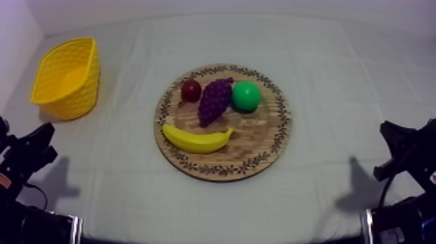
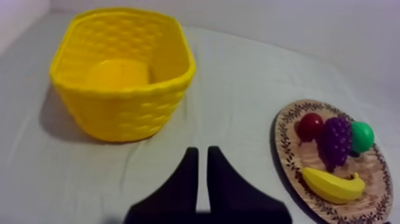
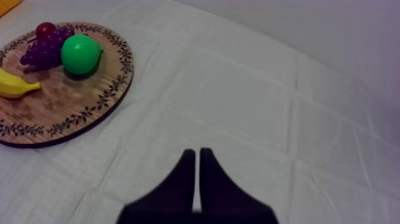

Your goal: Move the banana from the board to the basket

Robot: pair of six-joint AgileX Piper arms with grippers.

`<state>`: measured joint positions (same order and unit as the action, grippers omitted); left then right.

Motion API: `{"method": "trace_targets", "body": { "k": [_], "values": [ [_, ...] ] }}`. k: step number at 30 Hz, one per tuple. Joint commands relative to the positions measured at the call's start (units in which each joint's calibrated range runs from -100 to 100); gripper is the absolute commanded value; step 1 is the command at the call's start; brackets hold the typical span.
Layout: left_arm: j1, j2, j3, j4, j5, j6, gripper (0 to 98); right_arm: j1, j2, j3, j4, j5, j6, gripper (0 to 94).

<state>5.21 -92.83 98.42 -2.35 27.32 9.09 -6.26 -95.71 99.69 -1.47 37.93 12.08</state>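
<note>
Banana [image 1: 196, 139], frame centre, on wooden board [image 1: 283, 123]: left gripper [image 2: 202, 156] and right gripper [image 3: 197, 156] narrow, empty; grapes [image 1: 215, 102] just beside, risking a nudge.

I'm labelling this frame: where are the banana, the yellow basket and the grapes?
banana [image 1: 196, 140], top view, middle of its curve.
yellow basket [image 1: 70, 102], top view, near wall.
grapes [image 1: 215, 102], top view, centre of the bunch.

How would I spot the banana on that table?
Find the round wooden board mid-table. On its near side, just in front of the purple grapes, lies the banana. It is the only long, curved, yellow fruit there.
</note>
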Motion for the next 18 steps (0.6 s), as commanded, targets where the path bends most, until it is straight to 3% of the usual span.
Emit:
{"method": "trace_targets", "body": {
  "k": [1, 3, 6, 9, 18],
  "values": [
    [1.0, 5.1, -2.3, -0.09, -3.8, -1.4, 7.5, 0.0, 0.0, 0.0, 0.0, 0.1, 0.0, 0.5],
    [2.1, 8.3, -6.1, -0.81, -5.1, -2.1, 7.6, 0.0, 0.0, 0.0, 0.0, 0.1, 0.0, 0.5],
    [4.4, 13.0, -13.0, -4.55, -5.8, -0.5, 7.4, 0.0, 0.0, 0.0, 0.0, 0.1, 0.0, 0.5],
    [6.8, 18.7, -21.1, -6.58, -5.8, -0.6, 7.3, 0.0, 0.0, 0.0, 0.0, 0.1, 0.0, 0.5],
    [15.6, 37.3, -46.8, -7.64, 0.8, -6.3, 7.4, 0.0, 0.0, 0.0, 0.0, 0.1, 0.0, 0.5]
  ]
}}
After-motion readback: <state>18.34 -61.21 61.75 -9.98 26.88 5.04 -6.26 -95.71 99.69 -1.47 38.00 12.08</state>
